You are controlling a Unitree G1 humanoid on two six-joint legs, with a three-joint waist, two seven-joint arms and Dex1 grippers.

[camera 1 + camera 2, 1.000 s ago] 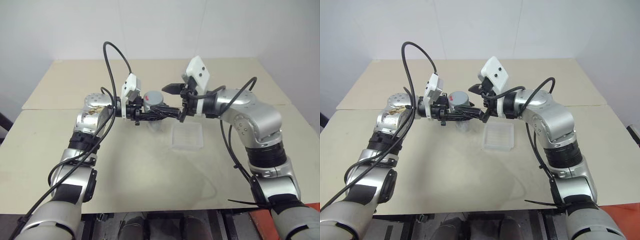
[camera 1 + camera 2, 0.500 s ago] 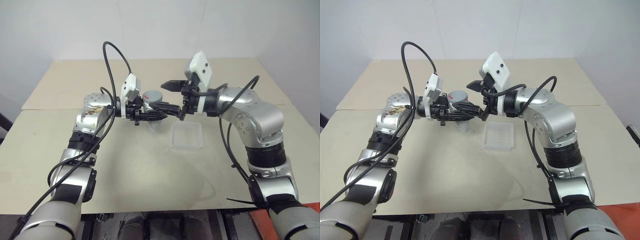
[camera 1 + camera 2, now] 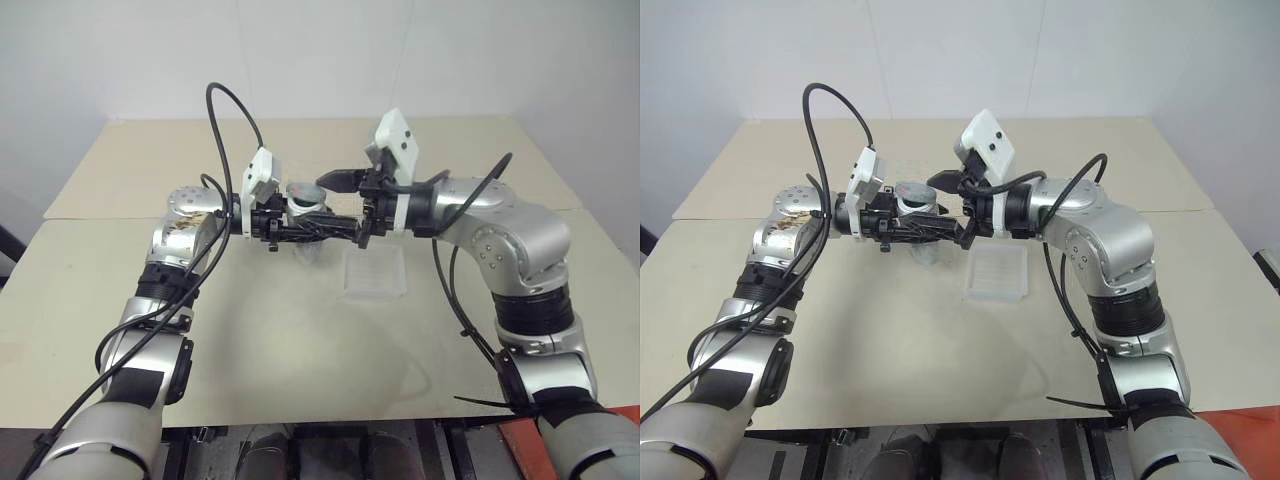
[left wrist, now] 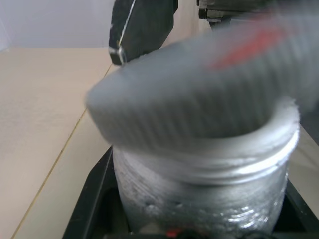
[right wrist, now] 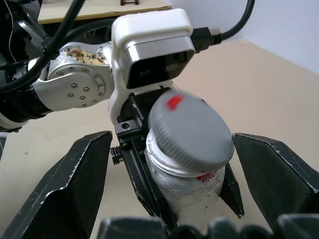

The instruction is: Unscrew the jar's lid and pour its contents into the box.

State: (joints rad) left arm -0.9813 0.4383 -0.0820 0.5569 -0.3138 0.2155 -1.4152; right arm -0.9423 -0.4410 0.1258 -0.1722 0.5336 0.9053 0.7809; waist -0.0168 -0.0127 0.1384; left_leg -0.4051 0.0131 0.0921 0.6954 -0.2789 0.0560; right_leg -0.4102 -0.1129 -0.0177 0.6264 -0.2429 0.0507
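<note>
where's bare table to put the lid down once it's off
Bare table lies between the box and the near edge, and also behind the arms toward the far edge. It is crowded around the jar, where the left gripper, right gripper and lid meet.

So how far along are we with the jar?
Done: the lid is unscrewed and sits tilted, loose on the jar. In hand: the left gripper is shut on the jar above the table, and the right gripper is open either side of the lid. Left: lift it clear, then pour into the box.
</note>
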